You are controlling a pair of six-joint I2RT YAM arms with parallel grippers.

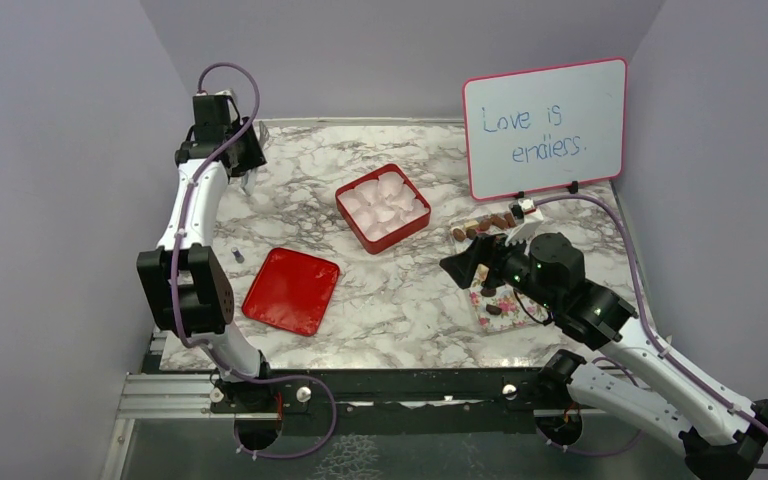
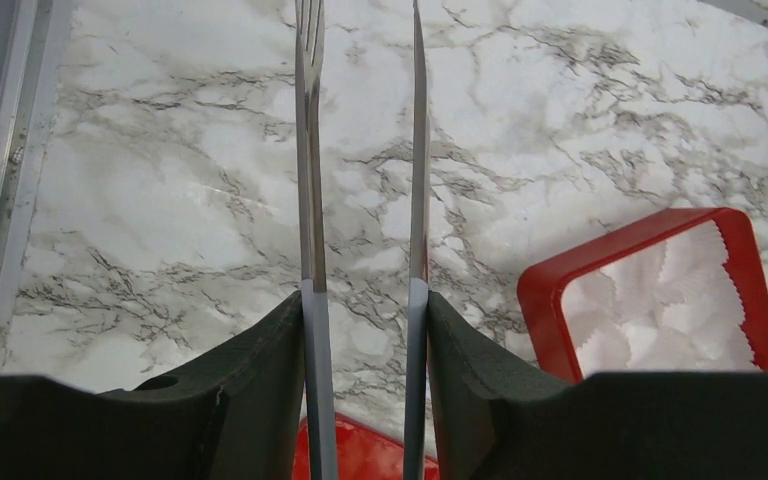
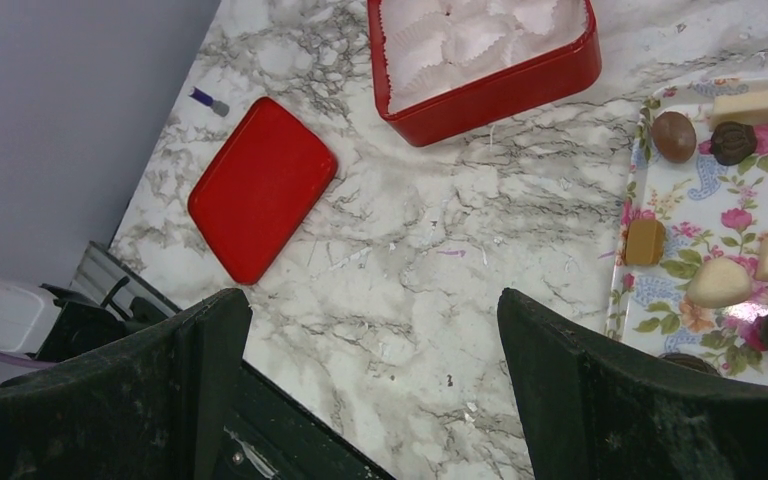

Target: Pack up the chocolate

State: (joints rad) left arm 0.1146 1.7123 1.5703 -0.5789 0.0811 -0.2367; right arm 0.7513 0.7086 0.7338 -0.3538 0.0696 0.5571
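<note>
the chocolate [image 3: 674, 136], dark, tan and cream pieces, lies loose on a floral tray [image 3: 705, 210] at the right side of the marble table [image 2: 160, 200]. just left of the tray the right gripper [image 3: 372, 305] hovers over bare marble, fingers spread wide with nothing between them. a red box [image 3: 490, 105] lined with white paper cups [image 3: 470, 40] sits mid-table, and its red lid [image 3: 260, 188] lies apart to the left. at the far left, the left gripper [image 2: 365, 300] squeezes metal tongs [image 2: 309, 180] whose blades stay apart.
</note>
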